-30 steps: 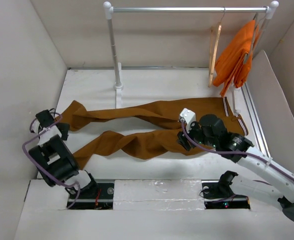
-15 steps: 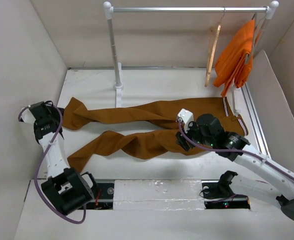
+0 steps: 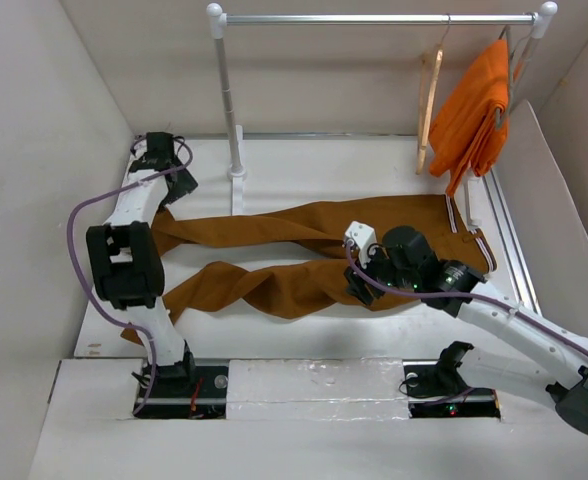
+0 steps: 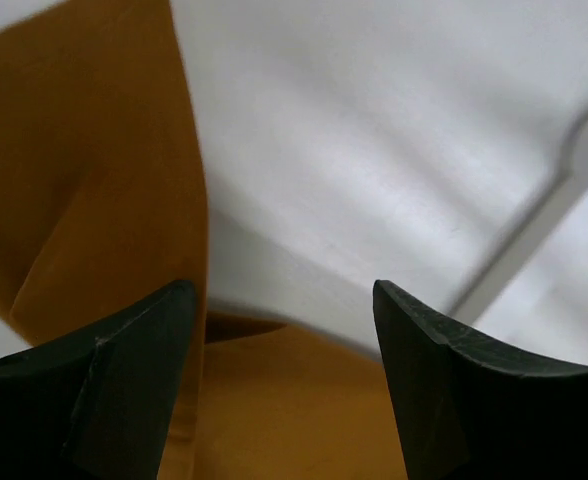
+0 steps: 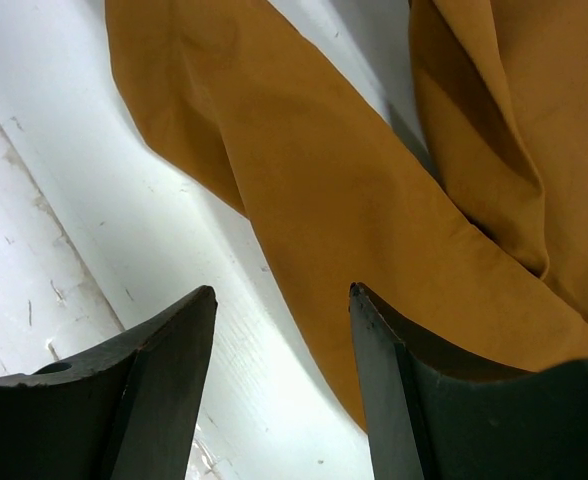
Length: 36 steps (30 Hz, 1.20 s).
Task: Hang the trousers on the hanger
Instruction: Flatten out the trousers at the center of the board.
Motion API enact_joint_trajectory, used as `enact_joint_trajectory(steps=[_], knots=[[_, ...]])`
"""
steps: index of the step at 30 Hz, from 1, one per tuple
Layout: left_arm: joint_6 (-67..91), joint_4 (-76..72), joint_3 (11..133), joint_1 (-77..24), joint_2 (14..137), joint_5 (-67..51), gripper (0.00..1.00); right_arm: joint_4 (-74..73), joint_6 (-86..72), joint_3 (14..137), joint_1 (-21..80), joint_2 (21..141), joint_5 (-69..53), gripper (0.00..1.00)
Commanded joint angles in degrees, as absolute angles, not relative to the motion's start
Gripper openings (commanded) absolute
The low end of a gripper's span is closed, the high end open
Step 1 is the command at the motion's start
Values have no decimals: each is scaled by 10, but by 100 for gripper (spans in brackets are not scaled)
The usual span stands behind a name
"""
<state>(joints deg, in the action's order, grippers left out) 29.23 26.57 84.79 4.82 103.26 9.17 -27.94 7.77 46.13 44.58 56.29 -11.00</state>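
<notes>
The rust-brown trousers (image 3: 304,225) lie flat across the table, waistband at the right and both legs running left. The pale wooden hanger (image 3: 429,100) hangs on the rail at the back right. My left gripper (image 3: 177,185) is open and empty, just beyond the cuff end of the upper leg. In the left wrist view the gripper (image 4: 284,330) hovers over the brown cloth (image 4: 84,180). My right gripper (image 3: 352,288) is open and empty at the near edge of the lower leg. In the right wrist view the gripper (image 5: 284,320) hangs above the cloth's edge (image 5: 354,200).
A white-and-silver clothes rail (image 3: 374,18) spans the back, with its left post (image 3: 229,110) standing close to my left gripper. A brighter orange garment (image 3: 474,105) hangs at its right end beside the hanger. White walls enclose the table on the left, back and right.
My left arm has swung from the near left side up to the far left, over the upper leg's cuff. My right gripper has shifted slightly left. The trousers have not moved, except for a small shift at the cuff ends.
</notes>
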Motion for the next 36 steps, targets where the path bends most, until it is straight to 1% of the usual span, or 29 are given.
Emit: enact_joint_trajectory(steps=[1, 2, 5, 10, 13, 15, 16, 17, 18, 19, 21, 24, 27, 28, 29, 30, 31, 33, 35, 36], knots=[[257, 361, 852, 33, 1033, 200, 68, -246, 83, 467, 441, 557, -121, 62], [263, 353, 841, 33, 1027, 203, 64, -249, 84, 468, 441, 557, -117, 62], [275, 347, 816, 33, 1011, 215, 56, -253, 86, 469, 441, 555, -113, 62], [287, 366, 787, 33, 1008, 250, 50, -255, 89, 461, 441, 549, -113, 62], [292, 363, 748, 33, 990, 264, 49, -257, 92, 457, 441, 545, -111, 62], [296, 356, 724, 33, 976, 261, 37, -255, 92, 454, 441, 539, -108, 62], [301, 354, 702, 33, 972, 258, 28, -255, 94, 452, 441, 538, -109, 62], [308, 352, 691, 39, 969, 255, 11, -255, 96, 452, 441, 534, -112, 62], [316, 347, 680, 40, 954, 248, 2, -255, 98, 452, 441, 534, -113, 62], [322, 343, 667, 40, 945, 241, 0, -256, 101, 452, 436, 533, -114, 62], [334, 343, 675, 47, 917, 227, 0, -258, 106, 453, 436, 530, -118, 62], [355, 340, 740, 47, 883, 209, 0, -263, 115, 459, 436, 533, -119, 62], [380, 351, 862, 34, 895, 186, 0, -266, 117, 464, 436, 531, -122, 62], [388, 358, 935, 34, 902, 171, 0, -267, 117, 467, 436, 531, -122, 62], [395, 357, 973, 34, 907, 157, 0, -269, 117, 469, 436, 531, -122, 62], [402, 365, 1037, 28, 916, 132, 0, -272, 120, 474, 436, 532, -121, 62], [406, 364, 1063, 28, 918, 125, 0, -272, 120, 476, 436, 533, -120, 62], [409, 352, 1092, 28, 902, 114, 0, -275, 121, 483, 431, 534, -119, 62], [415, 332, 1076, 34, 875, 127, 0, -275, 122, 486, 431, 538, -120, 62], [417, 321, 1053, 42, 841, 136, 0, -275, 122, 486, 431, 539, -121, 62]])
